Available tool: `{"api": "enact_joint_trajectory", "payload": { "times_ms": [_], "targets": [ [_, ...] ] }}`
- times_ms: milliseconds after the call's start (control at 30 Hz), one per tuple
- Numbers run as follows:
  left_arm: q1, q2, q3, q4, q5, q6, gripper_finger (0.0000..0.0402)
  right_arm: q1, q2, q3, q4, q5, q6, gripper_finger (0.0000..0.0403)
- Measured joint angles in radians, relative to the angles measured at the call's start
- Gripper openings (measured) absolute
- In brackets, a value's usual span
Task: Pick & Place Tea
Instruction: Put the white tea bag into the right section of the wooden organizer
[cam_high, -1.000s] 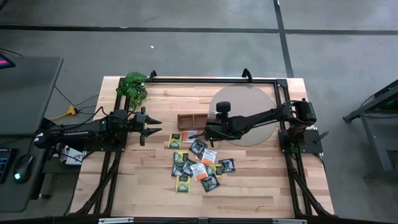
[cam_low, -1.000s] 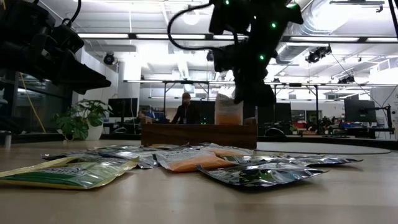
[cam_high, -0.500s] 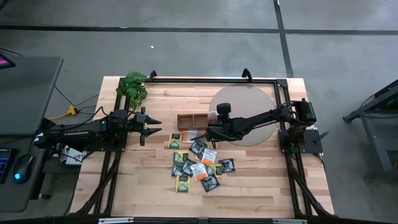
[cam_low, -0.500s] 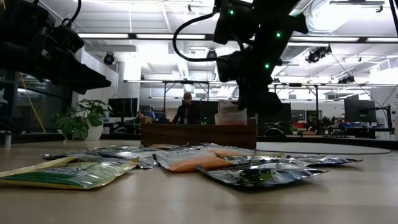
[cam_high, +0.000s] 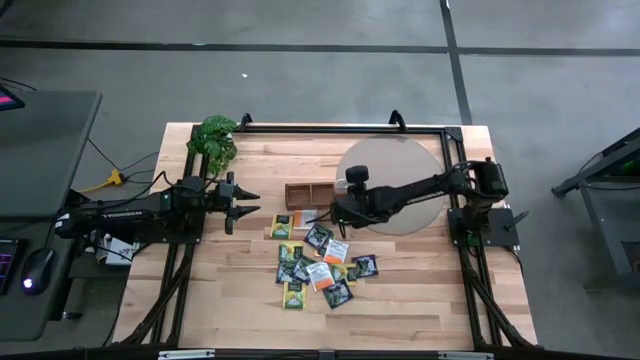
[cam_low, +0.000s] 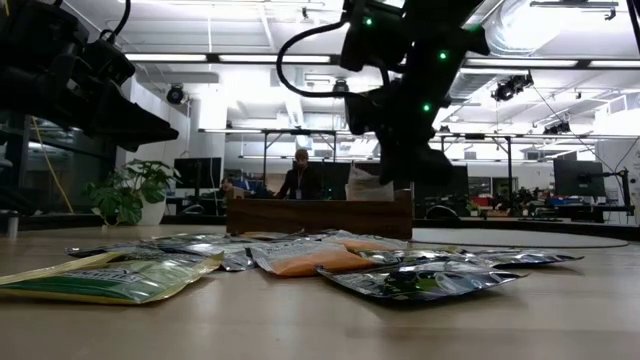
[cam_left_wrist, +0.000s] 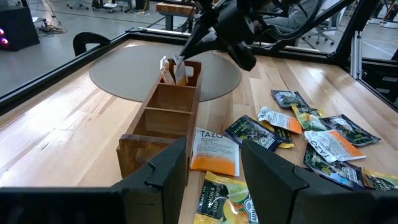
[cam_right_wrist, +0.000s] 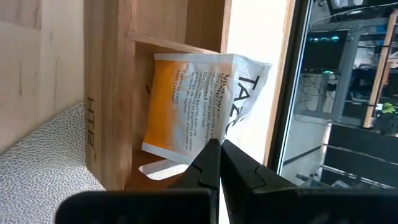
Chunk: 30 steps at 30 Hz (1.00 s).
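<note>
My right gripper (cam_high: 334, 209) hangs over the right-hand end of the brown wooden tray (cam_high: 300, 190), shut on an orange-white tea sachet (cam_right_wrist: 199, 106). In the low view the sachet (cam_low: 366, 186) shows partly behind the tray's wall (cam_low: 320, 215). Several more tea sachets (cam_high: 320, 265) lie flat and scattered on the table in front of the tray. One orange-white sachet (cam_left_wrist: 214, 149) lies beside the tray's long side. My left gripper (cam_high: 243, 200) waits open at the table's left, pointing at the tray, with nothing between its fingers. My right gripper pinches the sachet's edge (cam_right_wrist: 208, 138) between its two fingers. The fingers slant down from the table's right side. The sachet stands on edge below the fingers, its lower part inside the tray's end compartment (cam_left_wrist: 177, 71).
A round grey mat (cam_high: 400, 175) lies under the right arm, behind the tray. A leafy plant (cam_high: 215, 140) stands at the far left corner. Black frame rails (cam_high: 340, 128) run along the table's far edge and sides. Bare wood shows near the front edge.
My right gripper has sunk a little toward the tray and rolled slightly, staying shut. The orange-white sachet has gone down with it, and less of it shows above the tray's wall than before.
</note>
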Motion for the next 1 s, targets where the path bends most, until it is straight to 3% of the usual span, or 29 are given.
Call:
{"api": "enact_joint_trajectory", "payload": {
  "times_ms": [300, 733, 1000],
  "targets": [
    [0.000, 0.000, 0.000, 0.000, 0.000, 0.000, 0.0150, -0.010, 0.000, 0.000, 0.000, -0.051, -0.001, 0.0011],
    [0.000, 0.000, 0.000, 0.000, 0.000, 0.000, 0.0150, -0.010, 0.000, 0.000, 0.000, -0.037, -0.001, 0.0113],
    [0.000, 0.000, 0.000, 0.000, 0.000, 0.000, 0.0150, 0.004, -0.002, 0.000, -0.001, -0.008, 0.000, 0.0134]
  ]
}}
